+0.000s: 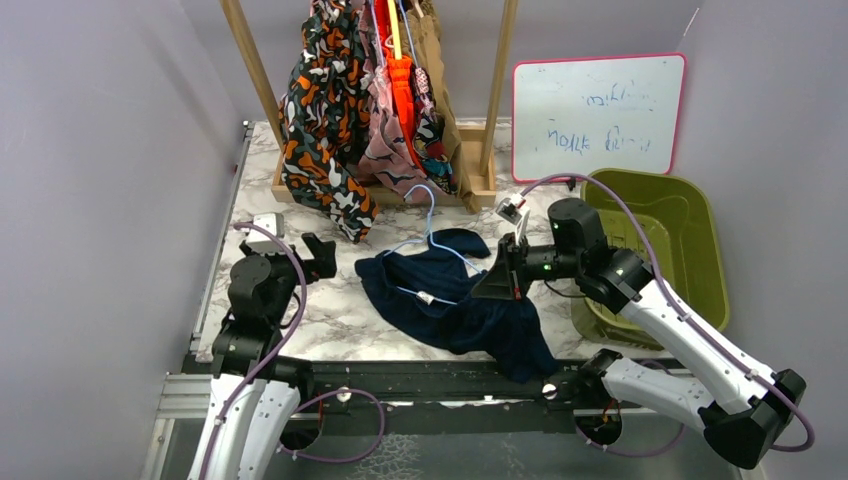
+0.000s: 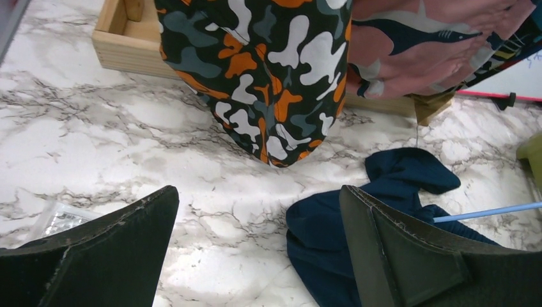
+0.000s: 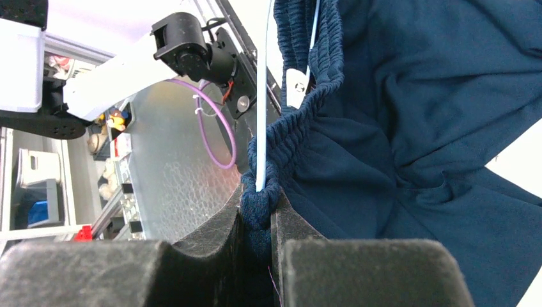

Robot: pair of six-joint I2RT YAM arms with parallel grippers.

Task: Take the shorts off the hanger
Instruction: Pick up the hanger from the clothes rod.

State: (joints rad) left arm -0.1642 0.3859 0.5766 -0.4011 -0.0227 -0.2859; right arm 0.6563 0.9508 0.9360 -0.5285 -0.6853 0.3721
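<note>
Right wrist view: my right gripper (image 3: 259,224) is clamped on the gathered elastic waistband of the navy soft-fabric shorts (image 3: 415,128), touching the end of the thin light-blue wire hanger (image 3: 262,96).
Shorts: crumpled on the white marble-pattern table (image 1: 340,315) between my two arms; a small white label is inside the waistband.
Left gripper (image 2: 259,198): jaws spread wide, holding nothing, over the table just beside the shorts.
Step in hand: as I judge it, working the waistband off the hanger.
Next move: probably steady the hanger with my left, then pull the band clear of the hanger.
</note>
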